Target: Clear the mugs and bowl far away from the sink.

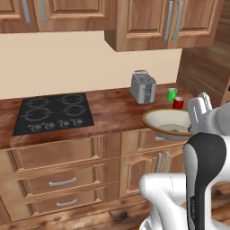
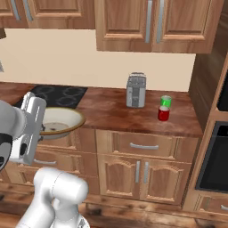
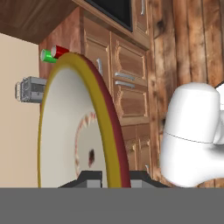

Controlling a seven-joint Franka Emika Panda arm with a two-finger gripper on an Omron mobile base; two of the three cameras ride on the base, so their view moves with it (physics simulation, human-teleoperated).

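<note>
Am holding wide shallow cream bowl with tan rim (image 3: 65,131) by rim, fingers (image 3: 92,178) clamped on edge, bowl hanging just off worktop (image 2: 129,116) front. Rigid, probably slippery, off-balance; judging rim pinch marginal.

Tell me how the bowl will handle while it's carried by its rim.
The bowl looks rigid, so it probably won't flex. It's wide and shallow, pinched at one edge by the end effector, so its weight hangs off to the side and it may swing or slip. The glossy rim likely offers little friction.
</note>
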